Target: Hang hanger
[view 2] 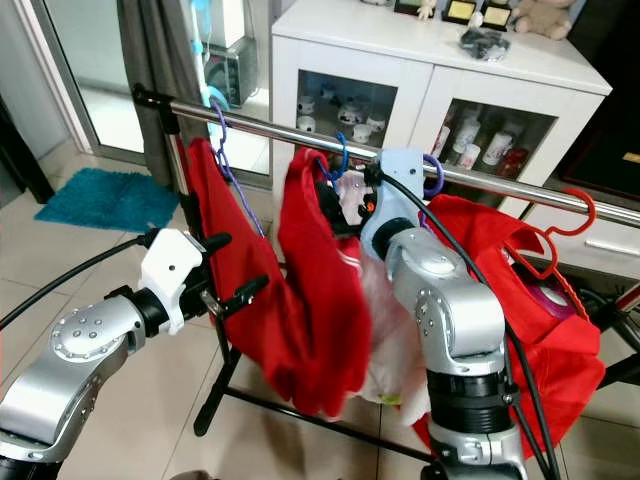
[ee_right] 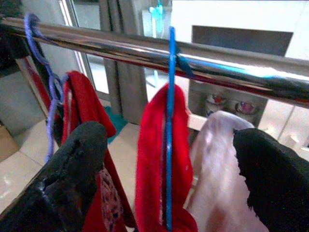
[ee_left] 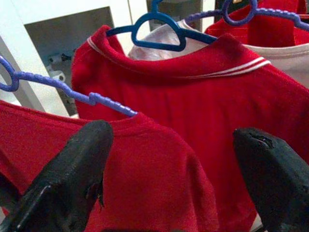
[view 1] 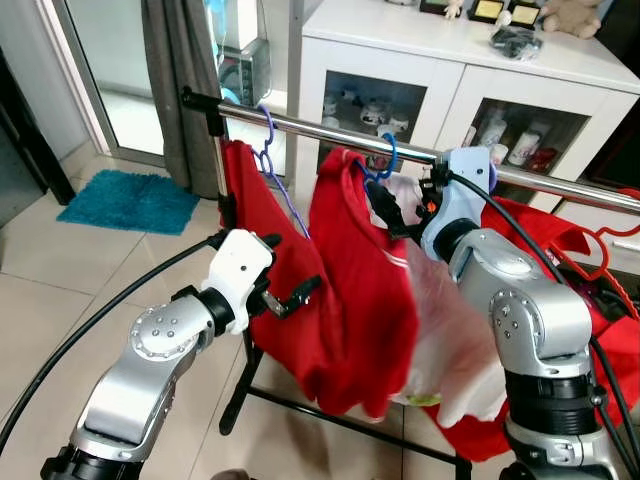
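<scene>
Right gripper [ee_right: 169, 159] open, empty, just before blue hanger [ee_right: 169, 121], already hooked on rail [ee_right: 145, 50] with red shirt [view 1: 365, 290]. Left gripper [view 1: 290, 285] open, empty. Hanging looks done; retreat left.

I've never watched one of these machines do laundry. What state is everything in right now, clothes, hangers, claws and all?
Purple hanger: hooked on the rail, carrying a red shirt.
Blue hanger: hooked on the rail, carrying a red garment.
Pale garment: hanging beside the red ones.
Red hanger: hooked on the rail, far right.
Left end effector: open, empty, beside the red shirt.
Right end effector: open, empty, up by the blue hanger.
Cabinet doors: closed.
</scene>
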Motion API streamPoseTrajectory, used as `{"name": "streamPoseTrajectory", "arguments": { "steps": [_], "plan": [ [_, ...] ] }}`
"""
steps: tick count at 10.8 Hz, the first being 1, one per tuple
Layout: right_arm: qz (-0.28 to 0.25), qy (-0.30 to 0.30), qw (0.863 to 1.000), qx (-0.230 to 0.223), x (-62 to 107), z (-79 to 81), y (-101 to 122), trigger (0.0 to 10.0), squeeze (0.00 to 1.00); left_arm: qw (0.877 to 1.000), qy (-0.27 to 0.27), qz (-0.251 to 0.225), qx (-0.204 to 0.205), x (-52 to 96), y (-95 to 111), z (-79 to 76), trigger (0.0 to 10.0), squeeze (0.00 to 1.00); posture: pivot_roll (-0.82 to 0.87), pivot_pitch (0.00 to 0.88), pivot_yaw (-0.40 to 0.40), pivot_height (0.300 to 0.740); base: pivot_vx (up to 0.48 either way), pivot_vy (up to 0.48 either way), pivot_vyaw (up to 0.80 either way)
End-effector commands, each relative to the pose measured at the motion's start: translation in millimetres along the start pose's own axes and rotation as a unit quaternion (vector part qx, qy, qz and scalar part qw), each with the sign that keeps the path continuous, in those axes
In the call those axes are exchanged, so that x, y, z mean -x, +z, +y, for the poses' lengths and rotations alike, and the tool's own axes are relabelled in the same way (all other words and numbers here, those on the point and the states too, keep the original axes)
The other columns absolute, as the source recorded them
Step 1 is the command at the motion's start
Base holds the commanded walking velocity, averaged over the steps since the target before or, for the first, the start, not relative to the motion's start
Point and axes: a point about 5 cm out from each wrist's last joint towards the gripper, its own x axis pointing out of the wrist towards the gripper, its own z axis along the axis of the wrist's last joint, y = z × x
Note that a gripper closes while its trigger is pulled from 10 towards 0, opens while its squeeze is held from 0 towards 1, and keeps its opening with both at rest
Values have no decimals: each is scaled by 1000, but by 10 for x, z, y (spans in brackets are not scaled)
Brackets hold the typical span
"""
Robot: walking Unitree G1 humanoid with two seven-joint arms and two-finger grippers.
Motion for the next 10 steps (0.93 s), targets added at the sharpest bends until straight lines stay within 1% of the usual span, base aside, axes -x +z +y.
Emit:
{"name": "streamPoseTrajectory", "arguments": {
  "steps": [1, 3, 5, 6, 7, 8, 9, 10],
  "plan": [
    [-3, -10, 1000, 6, 6, -100, 82, 10000, 1000, 1000, -9, -3, -3, -17, 31, -22, 10000, 0, -44, 0, -88, 740, 0, 0, 0],
    [13, -18, 999, 33, -35, -147, 68, 10000, 1000, 1000, -10, -2, -3, -27, 33, -13, 10000, 0, -47, 0, -87, 740, 0, 0, 0],
    [33, -16, 999, 34, -139, -84, 3, 10000, 1000, 1000, -14, -1, -4, -41, 33, -17, 10000, 0, -46, 0, -83, 740, 0, 0, 0],
    [46, 2, 998, 42, -223, -24, -31, 10000, 1000, 1000, -16, 0, -6, -41, 33, -11, 10000, 0, -44, 0, -82, 740, 0, 0, 0],
    [53, 8, 997, 50, -269, -2, -46, 10000, 1000, 1000, -18, 1, -6, -40, 33, -8, 10000, 0, -44, 0, -81, 740, 0, 0, 0],
    [62, 9, 996, 64, -354, 17, -63, 10000, 565, 1000, -21, 2, -6, -43, 30, -10, 10000, 0, -46, 0, -76, 740, 0, 0, 0],
    [67, 7, 995, 74, -391, 18, -71, 10000, 0, 1000, -22, 2, -6, -46, 29, -15, 10000, 0, -46, 0, -76, 740, 0, 0, 0],
    [70, 4, 995, 71, -435, 24, -71, 10000, 0, 1000, -23, 3, -6, -48, 29, -17, 10000, 0, -46, 0, -76, 740, 0, 0, 0]
  ]
}}
